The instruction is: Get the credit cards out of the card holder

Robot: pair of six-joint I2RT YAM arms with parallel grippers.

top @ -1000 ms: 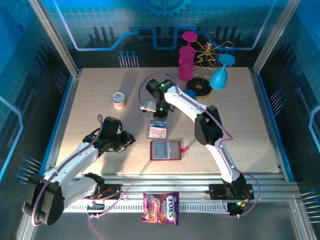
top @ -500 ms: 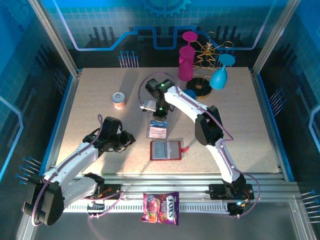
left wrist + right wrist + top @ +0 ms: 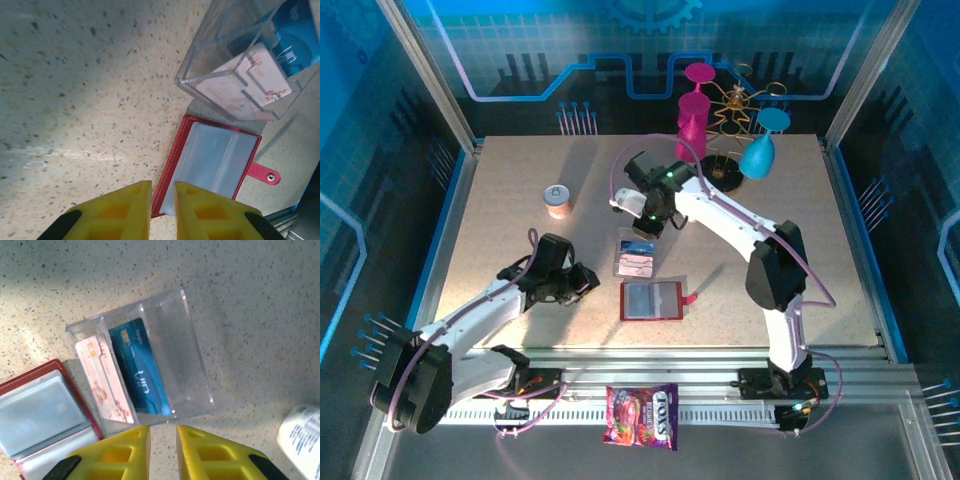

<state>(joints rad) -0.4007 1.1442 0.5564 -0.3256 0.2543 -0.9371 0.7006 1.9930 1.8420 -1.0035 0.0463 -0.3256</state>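
Right gripper (image 3: 163, 432), empty, over tray (image 3: 176, 335) with two credit cards (image 3: 139, 371)

dark red card holder (image 3: 651, 300); pinkish-white card (image 3: 106, 385), blue card (image 3: 140, 367).

Card holder (image 3: 651, 300): dark red folding wallet. Lay open and flat, lower centre of my top view. Greyish clear pockets faced up; red tab with snap stuck out at right side.

Credit cards (image 3: 635, 258): two, just above card holder in my top view, inside clear tray (image 3: 195, 360). In my right wrist view, pinkish-white card (image 3: 107, 390) sat in left compartment. Blue card (image 3: 137, 367) with light markings sat beside it, in middle one.
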